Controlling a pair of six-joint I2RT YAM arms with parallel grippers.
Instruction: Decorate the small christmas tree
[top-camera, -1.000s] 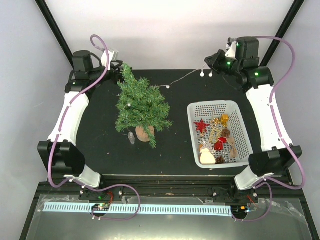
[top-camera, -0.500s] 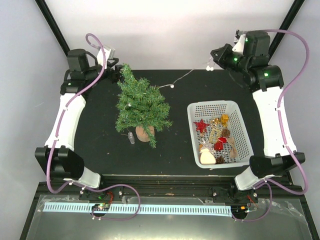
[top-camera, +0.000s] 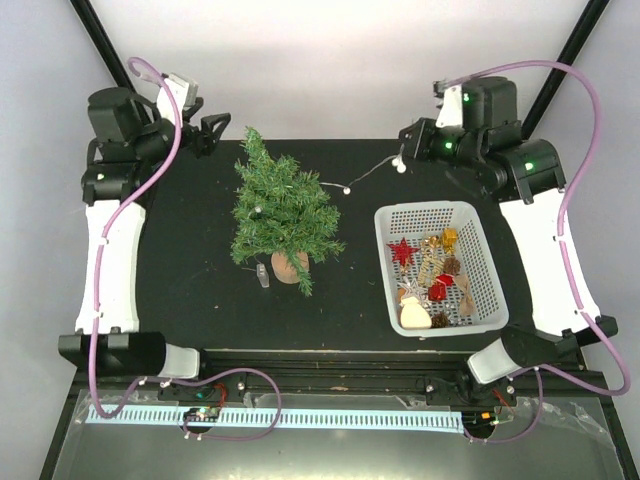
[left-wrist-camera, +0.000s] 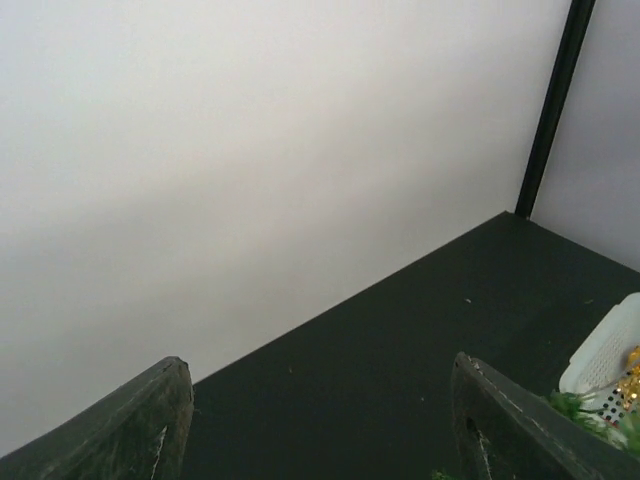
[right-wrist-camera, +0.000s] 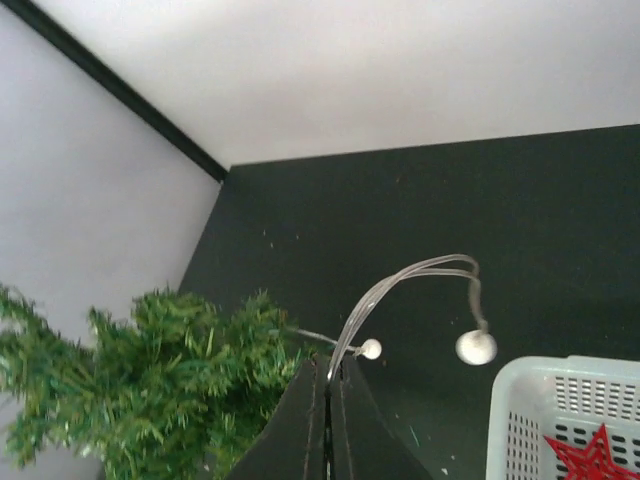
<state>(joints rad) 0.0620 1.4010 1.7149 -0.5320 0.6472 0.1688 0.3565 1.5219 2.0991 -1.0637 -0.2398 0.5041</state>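
The small christmas tree (top-camera: 283, 208) stands upright on its tan base (top-camera: 290, 266) left of the table's middle; its green branches (right-wrist-camera: 150, 395) fill the lower left of the right wrist view. A thin light string (top-camera: 368, 175) with small white bulbs (right-wrist-camera: 476, 347) runs from the tree's branches to my right gripper (top-camera: 404, 156), which is shut on the wire (right-wrist-camera: 400, 290) at the far right of the table. My left gripper (top-camera: 213, 131) hangs open and empty at the far left, just left of the treetop; its dark fingers (left-wrist-camera: 150, 420) frame bare table and wall.
A white perforated basket (top-camera: 430, 210) sits at the right with a red star (top-camera: 402, 250), gold pieces and other ornaments inside; its corner (right-wrist-camera: 560, 410) shows below my right gripper. A small clear piece (top-camera: 263, 276) lies beside the tree base. Black frame posts (top-camera: 110, 60) stand at the back corners.
My left arm has swung left and away from the treetop. My right gripper has carried the light string toward the front of the table.
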